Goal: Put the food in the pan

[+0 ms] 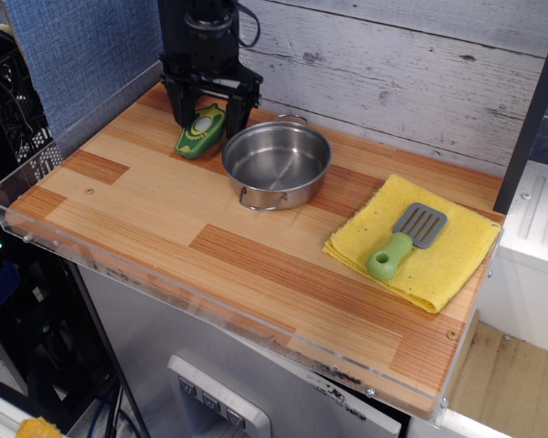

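Observation:
The food, a toy avocado half (199, 130) with a dark green rim and a cream pit, lies on the wooden table at the back left. My black gripper (207, 117) is lowered over its far end, open, with one finger on each side of it. I cannot tell whether the fingers touch it. The pan (277, 162), round and shiny steel with two wire loop handles, stands empty just to the right of the avocado and close to my right finger (239, 111).
A yellow cloth (415, 240) lies at the right with a green-handled grey spatula (405, 239) on it. A clear plastic lip (119, 270) runs along the table's front and left edges. A plank wall (393, 64) stands behind.

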Available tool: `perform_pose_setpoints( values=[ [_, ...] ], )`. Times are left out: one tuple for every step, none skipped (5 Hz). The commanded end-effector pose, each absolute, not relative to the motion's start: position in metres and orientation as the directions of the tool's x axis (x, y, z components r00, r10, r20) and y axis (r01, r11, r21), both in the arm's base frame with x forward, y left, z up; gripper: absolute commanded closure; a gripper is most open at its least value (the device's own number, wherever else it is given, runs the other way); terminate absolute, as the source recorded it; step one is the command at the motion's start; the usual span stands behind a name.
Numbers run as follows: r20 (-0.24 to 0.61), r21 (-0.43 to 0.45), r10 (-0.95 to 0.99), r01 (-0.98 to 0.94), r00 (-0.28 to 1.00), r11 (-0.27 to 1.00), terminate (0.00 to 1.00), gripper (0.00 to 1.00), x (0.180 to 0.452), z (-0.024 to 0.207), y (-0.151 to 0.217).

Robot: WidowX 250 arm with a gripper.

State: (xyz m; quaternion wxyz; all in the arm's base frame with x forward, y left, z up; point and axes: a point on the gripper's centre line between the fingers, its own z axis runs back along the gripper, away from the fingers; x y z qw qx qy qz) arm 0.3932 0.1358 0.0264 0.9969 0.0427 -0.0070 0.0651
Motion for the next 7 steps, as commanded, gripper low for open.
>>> perform_pose_setpoints(
  values=[
    [0.000, 0.090, 0.108, -0.108, 0.994, 0.990, 0.00, 0.00, 0.391, 0.022, 0.136],
    [0.009, 0.089, 0.100, -0.101, 0.995, 0.991, 0.00, 1.00, 0.389, 0.020, 0.137],
    [0.077, 0.089, 0.129, -0.135, 0.989, 0.987, 0.00, 1.00, 0.382, 0.043, 0.142],
    [0.182, 0.097, 0.187, -0.206, 0.965, 0.974, 0.00, 1.00, 0.368, 0.087, 0.157],
    [0.265, 0.137, 0.240, -0.283, 0.934, 0.949, 0.00, 1.00, 0.352, 0.132, 0.168],
    [0.317, 0.128, 0.251, -0.303, 0.915, 0.944, 0.00, 1.00, 0.347, 0.162, 0.155],
    [0.275, 0.017, 0.135, -0.146, 0.952, 0.989, 0.00, 1.00, 0.371, 0.152, 0.113]
  ],
)
